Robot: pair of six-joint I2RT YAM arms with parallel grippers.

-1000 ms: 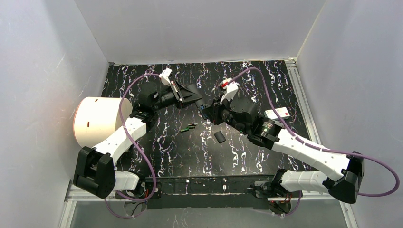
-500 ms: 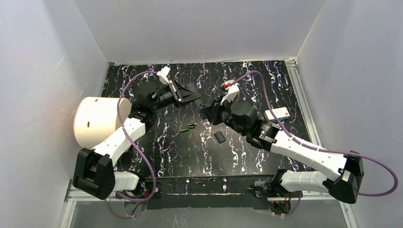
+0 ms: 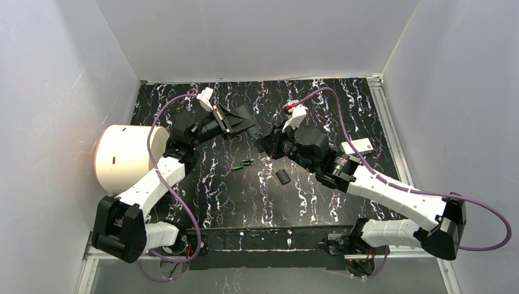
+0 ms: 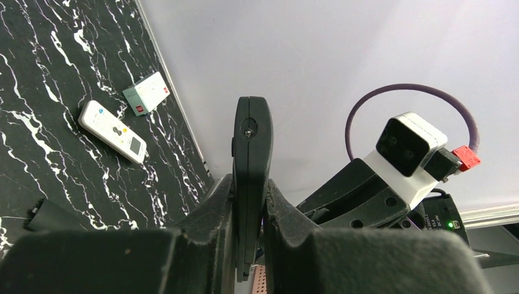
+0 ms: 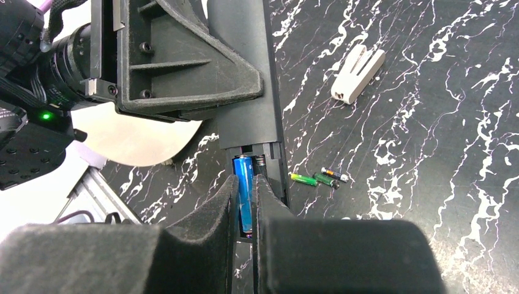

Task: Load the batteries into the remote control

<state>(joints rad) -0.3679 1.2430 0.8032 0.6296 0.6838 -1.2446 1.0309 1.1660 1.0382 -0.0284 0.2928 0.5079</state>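
Pinching the black remote control [image 4: 252, 135] by its two flat faces, the left gripper [image 4: 250, 196] holds it edge-on above the table [image 5: 428, 153]. The long axis of the remote runs crosswise to the fingers, toward the right arm. Its open compartment end faces the right gripper [image 5: 246, 202], whose jaws are narrow and closed on the blue battery [image 5: 243, 171]. This battery sits in the compartment, its long axis parallel to the remote's. The green battery [image 5: 302, 179] and a dark battery [image 5: 327, 179] lie on the table, almost end to end, just beside the remote.

The right gripper [image 5: 246, 180] leaves the blue battery [image 5: 244, 177] visible at six o'clock; the remote control [image 5: 251, 110] is cropped at twelve o'clock.
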